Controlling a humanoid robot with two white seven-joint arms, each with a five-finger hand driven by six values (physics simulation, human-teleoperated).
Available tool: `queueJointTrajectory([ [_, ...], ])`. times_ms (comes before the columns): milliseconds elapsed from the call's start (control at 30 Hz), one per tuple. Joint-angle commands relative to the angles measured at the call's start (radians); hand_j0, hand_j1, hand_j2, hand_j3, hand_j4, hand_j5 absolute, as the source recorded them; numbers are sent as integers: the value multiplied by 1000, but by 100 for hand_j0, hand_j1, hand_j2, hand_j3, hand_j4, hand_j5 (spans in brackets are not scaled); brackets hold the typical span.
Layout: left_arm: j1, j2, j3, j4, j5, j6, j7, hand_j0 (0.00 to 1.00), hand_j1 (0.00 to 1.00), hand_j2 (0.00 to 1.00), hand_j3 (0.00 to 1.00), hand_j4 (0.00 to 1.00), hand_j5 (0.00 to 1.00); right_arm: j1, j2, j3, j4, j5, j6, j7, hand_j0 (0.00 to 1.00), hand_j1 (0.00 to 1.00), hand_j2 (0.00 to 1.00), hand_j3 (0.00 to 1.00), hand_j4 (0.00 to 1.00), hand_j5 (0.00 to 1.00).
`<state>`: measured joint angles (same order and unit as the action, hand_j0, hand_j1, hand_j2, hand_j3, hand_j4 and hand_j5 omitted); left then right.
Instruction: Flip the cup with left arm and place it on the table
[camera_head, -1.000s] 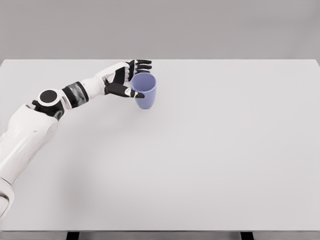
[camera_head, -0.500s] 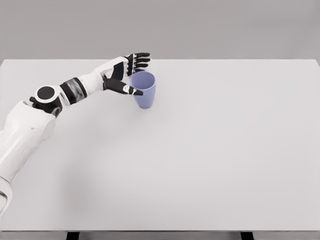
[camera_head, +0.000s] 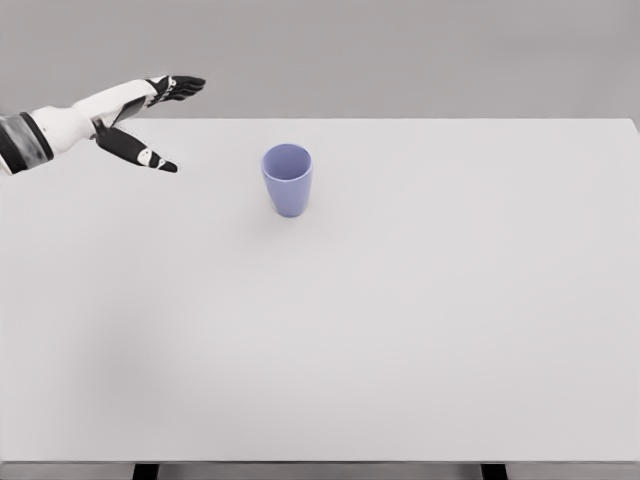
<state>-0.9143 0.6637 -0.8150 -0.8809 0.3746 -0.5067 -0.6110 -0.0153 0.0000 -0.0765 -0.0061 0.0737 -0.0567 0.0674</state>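
Note:
A blue-violet cup (camera_head: 287, 179) stands upright on the white table (camera_head: 400, 320), mouth up, left of the middle toward the back. My left hand (camera_head: 172, 122) hovers well to the cup's left near the table's far-left edge, raised above the surface. Its fingers are spread and hold nothing. A wide gap separates the hand from the cup. The right arm does not show.
The white table fills most of the view, with a plain grey wall (camera_head: 400, 50) behind it. Apart from the cup, nothing stands on the table.
The left hand has let go of the cup and pulled away to the left and upward. The cup stays upright in the same spot.

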Motion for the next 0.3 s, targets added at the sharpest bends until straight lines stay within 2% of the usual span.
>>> queueJointTrajectory([
  [0,0,82,-35,2,-140,-104,0,100,100,100,100,100,100,0,0,1,0,0,0,0,100,100,100,100,100,100],
  [133,34,86,-47,3,-141,-104,0,100,100,100,100,100,100,0,0,0,0,0,0,0,100,100,100,100,100,100],
  [267,34,86,-49,11,-143,-104,0,100,100,100,100,100,100,2,0,0,0,0,0,0,100,100,100,100,100,100],
])
